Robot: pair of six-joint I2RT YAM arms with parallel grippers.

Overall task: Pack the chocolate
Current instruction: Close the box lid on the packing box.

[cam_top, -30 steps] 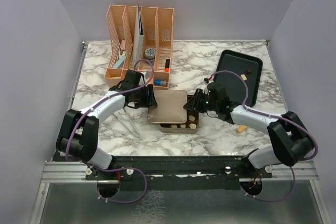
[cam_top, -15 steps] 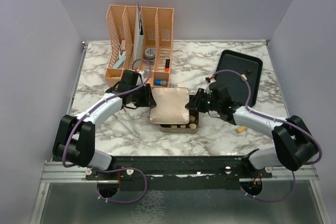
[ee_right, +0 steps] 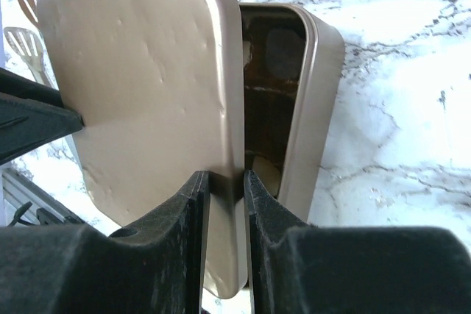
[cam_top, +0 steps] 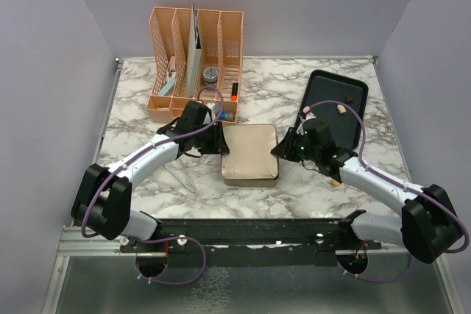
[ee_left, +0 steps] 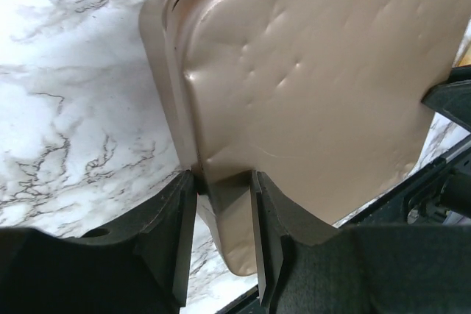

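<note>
Slid over tin [ee_right: 316,71], lid [cam_top: 250,154] sits clamped by left end effector [ee_left: 223,176] and right end effector [ee_right: 224,176] (arms angled inward)

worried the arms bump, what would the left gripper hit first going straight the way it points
The left gripper grips the gold lid, so it would push that first. Beyond it, the right gripper on the opposite edge looks next, though depth is unclear.

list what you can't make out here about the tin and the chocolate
Chocolate in the tin: in the top view the gold lid covers it all; the right wrist view shows only a dark sliver.
Pieces on the black tray: top view, too small to identify.
Organizer contents: top view, too small.
</note>
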